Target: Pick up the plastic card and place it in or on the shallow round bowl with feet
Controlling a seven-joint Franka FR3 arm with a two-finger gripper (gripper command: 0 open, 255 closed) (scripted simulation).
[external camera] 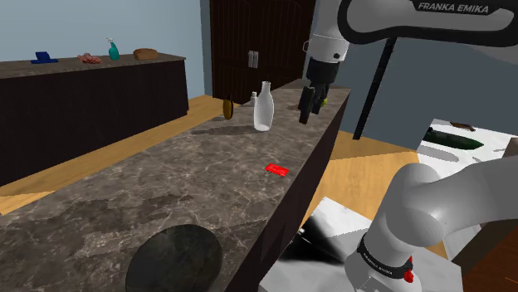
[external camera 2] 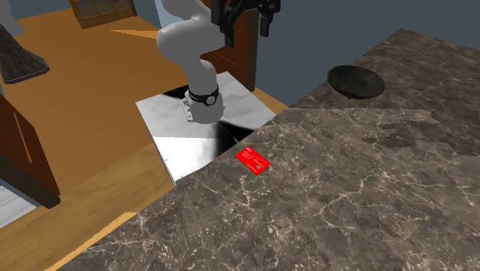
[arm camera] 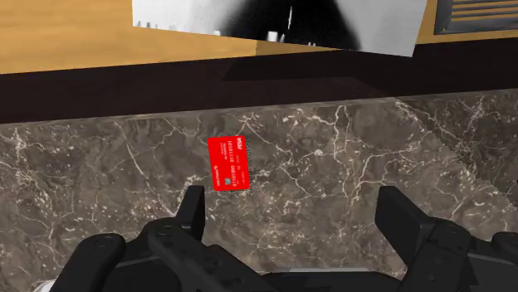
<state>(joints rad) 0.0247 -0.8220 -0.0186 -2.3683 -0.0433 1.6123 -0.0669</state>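
Above the marble counter (arm camera: pixel 373 149) the gripper (arm camera: pixel 295 211) is held spread and empty, the approach is judged in hand, and descent onto the red card (arm camera: pixel 229 163) is called for.

Stand-side edge: red card (external camera: pixel 277 169) (external camera 2: pixel 253 162) (arm camera: pixel 230 163) lies flat near it, bare marble of the counter (external camera: pixel 124 191) on every side.
Middle stretch: open marble from card to dark bowl (external camera: pixel 174 259) (external camera 2: pixel 356 81).
End opposite the bowl: white bottle (external camera: pixel 263 108) stands, well apart from the card.
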